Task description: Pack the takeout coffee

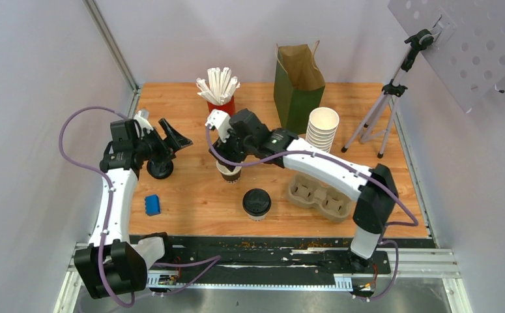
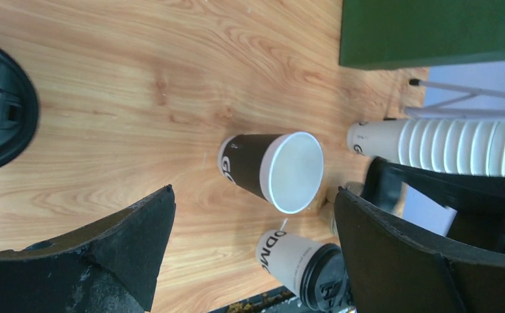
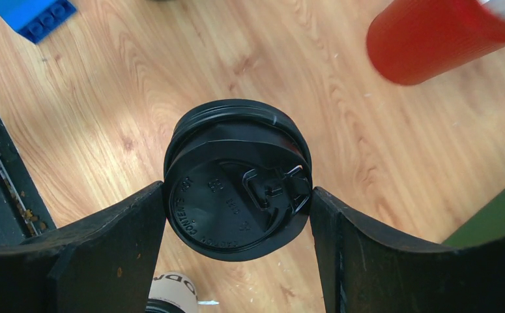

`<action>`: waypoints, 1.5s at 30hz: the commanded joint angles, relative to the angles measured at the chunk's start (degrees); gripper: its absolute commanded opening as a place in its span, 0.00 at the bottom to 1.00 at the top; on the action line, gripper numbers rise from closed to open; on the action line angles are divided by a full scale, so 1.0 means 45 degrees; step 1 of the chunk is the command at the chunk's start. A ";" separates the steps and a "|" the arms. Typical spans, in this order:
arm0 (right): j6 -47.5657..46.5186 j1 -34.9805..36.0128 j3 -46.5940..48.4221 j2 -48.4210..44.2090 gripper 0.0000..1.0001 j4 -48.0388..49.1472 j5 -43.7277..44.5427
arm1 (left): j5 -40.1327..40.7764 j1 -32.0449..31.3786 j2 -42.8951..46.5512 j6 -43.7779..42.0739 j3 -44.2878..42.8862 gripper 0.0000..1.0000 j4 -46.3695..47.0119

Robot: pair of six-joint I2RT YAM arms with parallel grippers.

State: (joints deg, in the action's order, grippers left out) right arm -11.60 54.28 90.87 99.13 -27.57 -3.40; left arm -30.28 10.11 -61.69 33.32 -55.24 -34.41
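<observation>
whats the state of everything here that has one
takeout coffee: lid on, upright on the table, not packed
dark cup: no lid
black lid: clamped between the right gripper's fingers
right gripper: shut on the black lid
left gripper: open, holding nothing
green bag: upright, top open
cup carrier: visible pockets empty

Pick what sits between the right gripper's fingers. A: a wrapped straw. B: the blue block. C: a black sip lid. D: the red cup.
C: the right wrist view shows a round black sip lid filling the gap, with the two fingers of the right gripper against its rim on either side.
</observation>
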 commanded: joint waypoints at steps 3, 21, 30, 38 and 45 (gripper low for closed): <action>0.0948 0.0585 0.2397 0.2016 0.75 -0.3199 0.1416 | -0.2220 0.0038 -0.0079 0.0364 0.1009 0.94 0.1582; 0.0939 0.0614 0.4317 0.3860 0.79 -0.4693 0.2791 | -0.2758 0.0029 -0.0238 0.0709 0.2741 0.89 0.2511; 0.0885 0.0613 0.4638 0.3939 0.81 -0.4752 0.2355 | -0.2949 0.0038 -0.0341 0.0647 0.3026 0.88 0.2591; 0.0811 0.0613 0.4739 0.4058 0.82 -0.4840 0.2025 | -0.3219 0.0029 -0.0508 0.0616 0.3165 0.86 0.2756; 0.0623 0.0613 0.4976 0.4124 0.82 -0.4738 0.1684 | -0.3496 0.0019 -0.0820 0.0582 0.3412 0.84 0.2979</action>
State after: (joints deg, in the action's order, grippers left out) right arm -7.94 57.04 110.26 117.03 -49.63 5.91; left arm -43.72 10.13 -64.51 36.12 -40.75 -23.44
